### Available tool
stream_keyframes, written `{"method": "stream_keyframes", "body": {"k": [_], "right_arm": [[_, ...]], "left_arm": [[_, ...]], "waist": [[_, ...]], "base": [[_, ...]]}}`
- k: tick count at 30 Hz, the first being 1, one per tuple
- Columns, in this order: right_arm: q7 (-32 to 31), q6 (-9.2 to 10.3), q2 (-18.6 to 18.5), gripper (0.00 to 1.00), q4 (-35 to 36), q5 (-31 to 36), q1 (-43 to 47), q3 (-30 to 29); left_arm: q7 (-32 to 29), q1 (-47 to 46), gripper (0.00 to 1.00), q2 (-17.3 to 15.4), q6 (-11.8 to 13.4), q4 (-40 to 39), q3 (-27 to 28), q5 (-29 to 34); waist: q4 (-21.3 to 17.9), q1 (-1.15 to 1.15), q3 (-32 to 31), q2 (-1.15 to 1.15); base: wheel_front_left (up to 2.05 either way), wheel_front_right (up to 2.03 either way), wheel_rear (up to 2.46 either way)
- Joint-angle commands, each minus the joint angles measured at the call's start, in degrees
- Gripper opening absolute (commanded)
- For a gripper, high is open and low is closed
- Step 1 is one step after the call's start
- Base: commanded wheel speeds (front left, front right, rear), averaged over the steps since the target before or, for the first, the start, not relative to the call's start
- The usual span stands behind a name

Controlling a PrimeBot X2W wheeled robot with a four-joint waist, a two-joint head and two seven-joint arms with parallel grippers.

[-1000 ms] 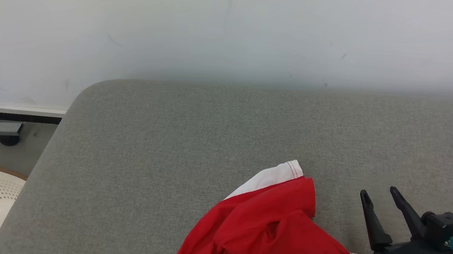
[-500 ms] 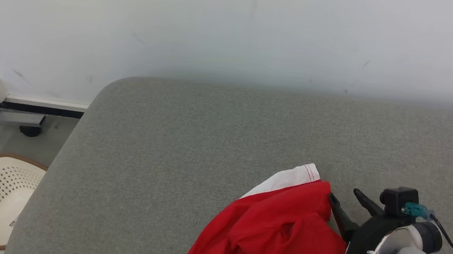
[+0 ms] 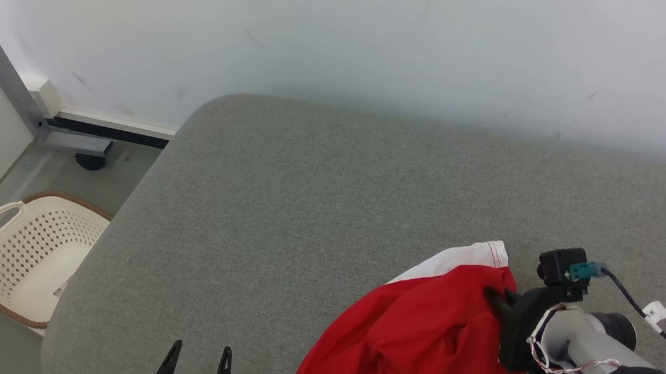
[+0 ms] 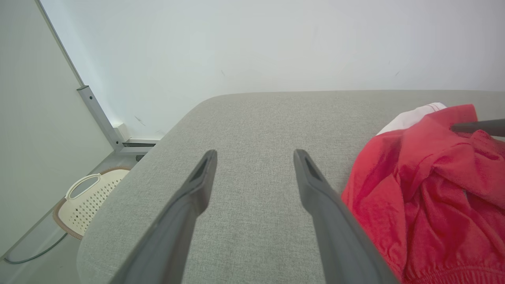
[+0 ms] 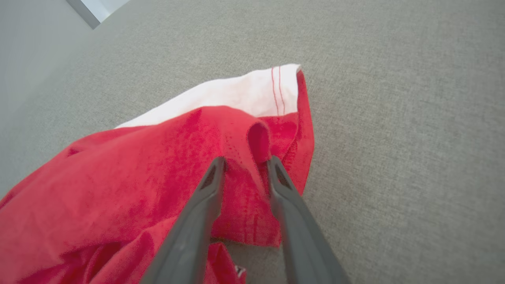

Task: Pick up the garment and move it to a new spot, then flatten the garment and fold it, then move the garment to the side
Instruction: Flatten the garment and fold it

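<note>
Moved: right gripper (image 5: 245, 161) now on the garment (image 5: 130, 177) edge, jaws narrowed.
Right grip: fingers straddle a red fold; firm hold unclear.
Garment: crumpled on grey cushion (image 3: 309, 202), head view 5 o'clock; white hem at gripper's 12.
Left gripper (image 4: 255, 154): wide open, empty, garment at 3 o'clock.

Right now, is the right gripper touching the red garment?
Touching. The right wrist view shows the right gripper with fingers pressed into the red garment, a fold bunched between them.

Matt red cloth garment (image 3: 425, 339), coarse grey woven cushion (image 3: 311, 214)
</note>
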State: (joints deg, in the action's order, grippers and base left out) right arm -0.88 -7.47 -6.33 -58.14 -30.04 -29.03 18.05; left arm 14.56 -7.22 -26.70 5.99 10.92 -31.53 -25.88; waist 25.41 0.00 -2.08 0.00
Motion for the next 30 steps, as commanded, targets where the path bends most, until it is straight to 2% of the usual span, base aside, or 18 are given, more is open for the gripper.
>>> {"method": "stream_keyframes", "body": {"k": [1,12,15,18,19,20,26,30], "right_arm": [[0.71,-0.02,-1.31,0.0,-0.62,-0.93,-1.81,0.49],[10.56,-0.02,-13.47,0.0,-6.73,-0.46,-14.53,-1.67],[12.07,-0.02,-15.16,0.0,-9.52,0.22,-16.67,-2.39],[12.66,-0.02,-15.29,0.0,-11.2,0.82,-17.73,-2.4],[12.89,-0.02,-15.1,0.46,-11.82,1.22,-17.91,-2.23],[12.95,-0.02,-14.59,1.0,-12.47,1.66,-17.96,-1.91],[15.2,-0.02,-13.34,1.0,-13.59,2.41,-15.22,-2.07],[16.08,-0.02,-14.04,1.0,-8.06,3.4,-11.94,-2.89]], "left_arm": [[0.41,-0.86,1.0,0.68,-0.17,0.53,0.24,0.44],[0.7,-2.37,1.0,4.49,-1.37,2.37,0.45,1.76],[0.71,-2.52,1.0,5.46,-1.83,2.73,0.82,2.33],[0.71,-2.47,1.0,6.09,-2.15,2.89,0.97,2.71],[0.71,-2.33,1.0,6.29,-2.39,3.15,0.98,2.9],[0.65,-2.16,1.0,6.37,-2.38,3.36,1.18,2.95],[0.65,-0.58,1.0,6.95,-2.9,4.4,1.74,3.54],[0.66,0.38,1.0,7.08,-3.03,4.18,2.42,3.61]], "waist": [[-0.19,0.0,1.18,0.0],[-1.65,0.0,2.41,0.0],[-2.16,0.0,2.45,0.0],[-2.65,0.0,2.51,0.0],[-2.94,0.0,2.43,0.0],[-3.44,0.0,2.44,0.0],[-6.49,0.0,0.68,0.0],[-9.14,0.0,-0.3,0.0]], "base": [[0.0,0.0,0.0],[0.0,0.0,0.0],[0.0,0.0,0.0],[0.0,0.0,0.0],[0.0,0.0,0.0],[0.0,0.0,0.0],[0.0,0.0,0.0],[0.0,0.0,0.0]]}}
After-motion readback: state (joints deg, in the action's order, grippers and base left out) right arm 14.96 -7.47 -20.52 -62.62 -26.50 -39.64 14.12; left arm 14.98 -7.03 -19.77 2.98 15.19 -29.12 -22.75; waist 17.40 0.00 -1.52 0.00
